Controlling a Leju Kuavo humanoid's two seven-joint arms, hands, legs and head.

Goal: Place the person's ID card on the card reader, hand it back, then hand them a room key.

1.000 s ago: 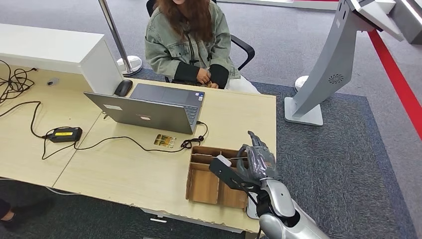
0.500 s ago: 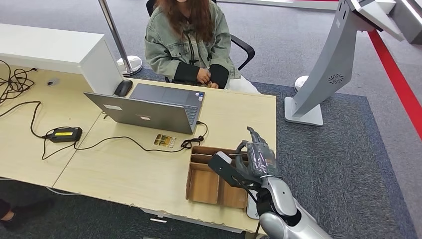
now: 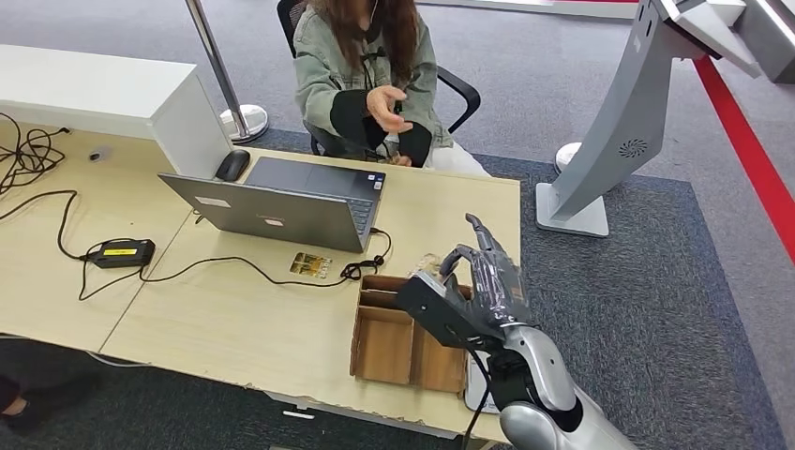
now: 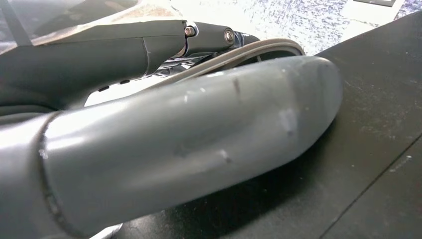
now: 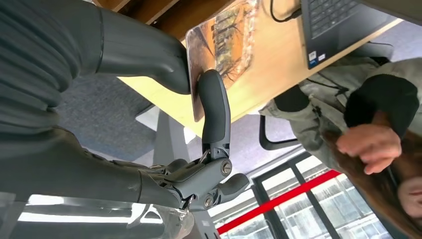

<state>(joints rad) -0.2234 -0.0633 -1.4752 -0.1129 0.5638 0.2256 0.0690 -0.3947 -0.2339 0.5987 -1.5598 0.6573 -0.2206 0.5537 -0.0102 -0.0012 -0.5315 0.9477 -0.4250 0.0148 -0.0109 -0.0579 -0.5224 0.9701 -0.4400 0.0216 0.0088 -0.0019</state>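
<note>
Since a second ago the right hand [image 3: 483, 281] has lifted off the cardboard tray [image 3: 384, 347], pinching a picture-printed card [image 5: 221, 47] above the surface [image 3: 244, 319], while the person's hand [image 3: 386, 101] has risen; the left hand's [image 4: 189, 144] state cannot be told.

Matt wood desk [image 3: 234, 319]; cardboard tray [image 3: 384, 347]; glossy printed card [image 5: 226, 47].

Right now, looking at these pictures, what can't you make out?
- Printed card pinched by the right robot hand: its design is blurred in the right wrist view, and the robot hand hides it in the head view.
- Left robot hand: its own grey thumb blocks the fingers in the left wrist view.
- Brown cardboard organiser tray: the right arm covers its right compartments.
</note>
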